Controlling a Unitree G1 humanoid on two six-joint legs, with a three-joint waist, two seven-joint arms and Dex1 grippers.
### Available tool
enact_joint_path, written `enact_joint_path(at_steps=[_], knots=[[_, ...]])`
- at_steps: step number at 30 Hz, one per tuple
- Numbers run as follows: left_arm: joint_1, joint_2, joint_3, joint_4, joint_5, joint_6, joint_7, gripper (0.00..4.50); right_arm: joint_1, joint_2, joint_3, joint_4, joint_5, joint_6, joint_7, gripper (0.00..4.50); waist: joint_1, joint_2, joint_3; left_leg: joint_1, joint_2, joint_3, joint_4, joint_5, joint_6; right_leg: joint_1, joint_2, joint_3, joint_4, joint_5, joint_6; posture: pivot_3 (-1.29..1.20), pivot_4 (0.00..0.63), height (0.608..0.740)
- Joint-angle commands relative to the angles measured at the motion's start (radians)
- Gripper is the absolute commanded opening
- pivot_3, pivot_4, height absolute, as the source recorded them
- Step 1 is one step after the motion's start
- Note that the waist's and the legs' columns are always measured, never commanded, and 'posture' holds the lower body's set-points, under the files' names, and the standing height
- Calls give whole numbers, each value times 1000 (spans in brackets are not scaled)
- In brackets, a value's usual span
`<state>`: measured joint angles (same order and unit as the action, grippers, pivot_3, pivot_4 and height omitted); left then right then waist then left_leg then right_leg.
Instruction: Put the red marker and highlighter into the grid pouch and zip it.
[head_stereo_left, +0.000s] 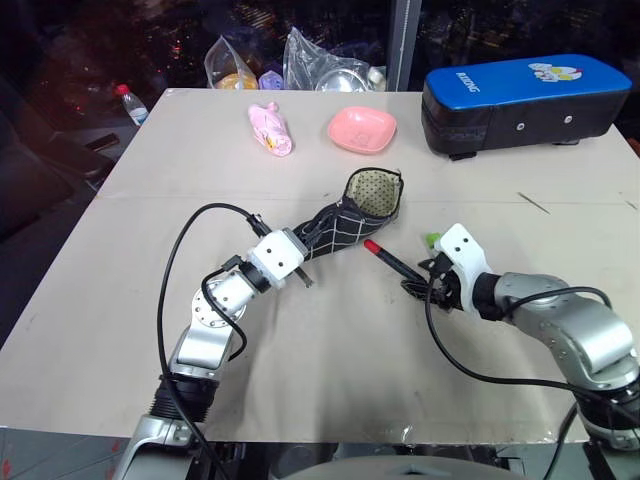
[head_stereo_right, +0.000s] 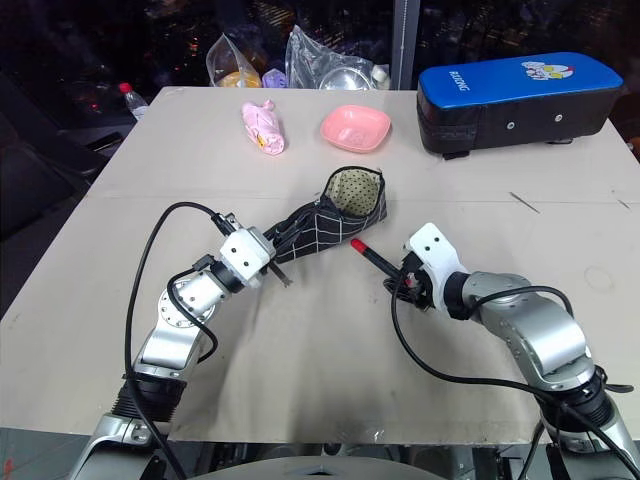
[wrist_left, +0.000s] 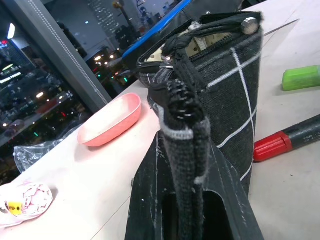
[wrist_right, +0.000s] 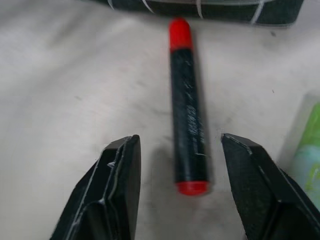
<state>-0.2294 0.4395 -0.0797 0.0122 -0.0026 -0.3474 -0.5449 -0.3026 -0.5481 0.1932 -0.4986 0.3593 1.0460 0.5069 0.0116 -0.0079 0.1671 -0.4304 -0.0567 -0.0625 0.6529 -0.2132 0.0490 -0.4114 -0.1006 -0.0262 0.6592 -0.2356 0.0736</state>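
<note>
Along the far edge of the pale table (head_stereo_left: 150, 330) we see, from left to right, a small pink patterned bundle (head_stereo_left: 271, 129), a shallow pink plastic dish (head_stereo_left: 361, 130) with nothing in it, and a big blue-and-black padded case (head_stereo_left: 525, 102). All three sit well beyond both sets of jaws.

Our left gripper (head_stereo_left: 300, 262) is clenched on the closed end of the flat black fabric grid pouch with white lines (head_stereo_left: 345, 224). The pouch stretches away from those jaws towards the dish. Its far mouth gapes, showing a pale dotted lining; we cannot tell whether anything lies inside.

The slim red marker, black in the middle with red ends (wrist_right: 187, 106), lies flat on the table just beside the pouch. Our right gripper (wrist_right: 180, 165) stands released, its two black fingers (wrist_right: 117, 190) apart. The marker's near red end sits between them, untouched; its far end points at the pouch. The chunky light-green highlighter (wrist_left: 301, 78) lies just outside the right jaws, beside the marker.
</note>
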Motion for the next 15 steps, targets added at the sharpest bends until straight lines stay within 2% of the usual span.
enact_joint_path(at_steps=[1, 4, 7, 12, 15], knots=[[-6, -7, 5, -24, -4, -9, 7, 0, -1, 5, 43, 37, -44, -73, -6, 2569, 0, 0, 0, 0, 0, 0, 0, 0, 0, 0, 0, 0, 0, 0, 0, 0, 150, 726], [-6, -6, 6, -24, -3, -11, 5, 0, -12, -1, 29, 3, -31, -60, 6, 1876, 0, 0, 0, 0, 0, 0, 0, 0, 0, 0, 0, 0, 0, 0, 0, 0, 150, 726], [-4, -4, 9, -25, -4, -10, 5, 0, -32, -60, 11, -56, -16, -33, 48, 394, 0, 0, 0, 0, 0, 0, 0, 0, 0, 0, 0, 0, 0, 0, 0, 0, 150, 726], [4, -2, 12, -33, -4, -9, 7, 0, -127, -246, -132, -203, 139, 99, 196, 291, 2, 1, 1, -1, 0, 0, 0, 0, 0, 0, -1, 0, -1, 0, 0, 0, 150, 726], [0, -4, 7, -31, -3, -9, 7, 0, -162, -459, -284, -220, 254, 91, 402, 291, 6, 3, 2, -1, 1, -1, 0, 0, 0, 0, 0, -2, -1, 0, 0, 0, 150, 726]])
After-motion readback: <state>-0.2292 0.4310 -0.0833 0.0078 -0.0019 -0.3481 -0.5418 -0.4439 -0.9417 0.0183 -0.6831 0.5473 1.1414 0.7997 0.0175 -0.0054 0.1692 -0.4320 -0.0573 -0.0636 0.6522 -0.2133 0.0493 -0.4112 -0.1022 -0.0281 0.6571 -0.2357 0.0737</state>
